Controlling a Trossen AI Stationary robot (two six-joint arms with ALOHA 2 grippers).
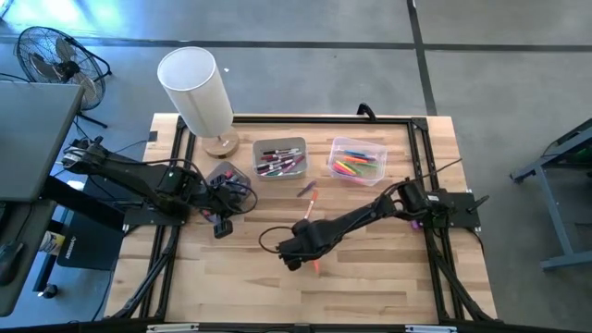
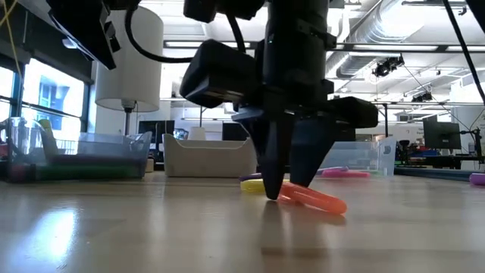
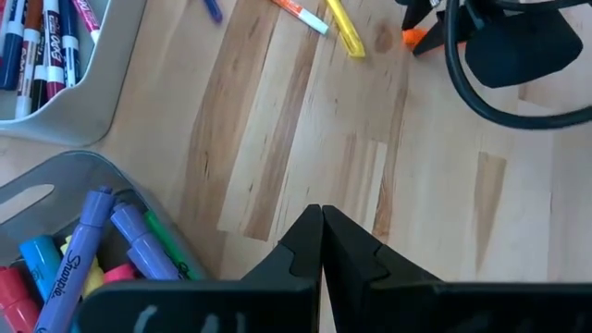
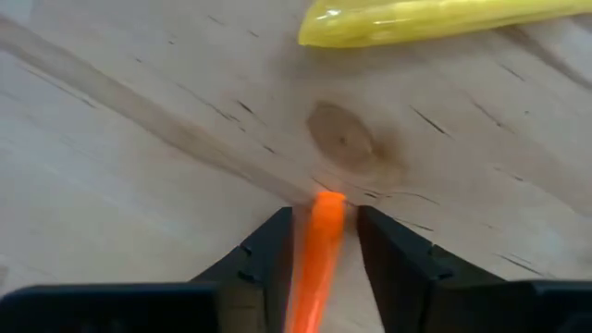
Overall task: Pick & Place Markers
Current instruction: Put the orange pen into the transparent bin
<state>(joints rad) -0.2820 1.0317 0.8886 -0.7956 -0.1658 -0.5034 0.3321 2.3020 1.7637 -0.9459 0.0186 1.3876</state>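
You are working on a pale wooden table (image 1: pixel 370 287) framed by black rails, set on a grey concrete floor, with a white-shaded lamp (image 1: pixel 196 88) at its far left corner and a floor fan (image 1: pixel 51 55) beyond that; the low view looks across into an open workspace with ceiling ducts and monitors. Your right gripper (image 4: pixel 324 242) is down at the table near its middle, its fingers narrowly parted with the orange marker (image 4: pixel 314 259) lying between them; the pads sit just beside the barrel on both sides, and you cannot tell whether they press it yet. In the low view that marker (image 2: pixel 314 199) lies flat on the wood, poking out from behind the fingertips. A yellow marker (image 4: pixel 444 20) lies just beyond it. Your left gripper (image 3: pixel 321 242) hovers at the left side with its fingers pressed together on nothing, next to a clear bin (image 3: pixel 55 180) holding purple, blue, green and red markers. A grey bin (image 1: pixel 279 158) of dark and red pens and a second clear bin (image 1: pixel 357 160) of bright markers stand near the far edge, and a few loose markers (image 1: pixel 306 191) lie on the wood between them and the right gripper. From above, the right arm covers most of the orange marker, and the loose pens are too small to count.
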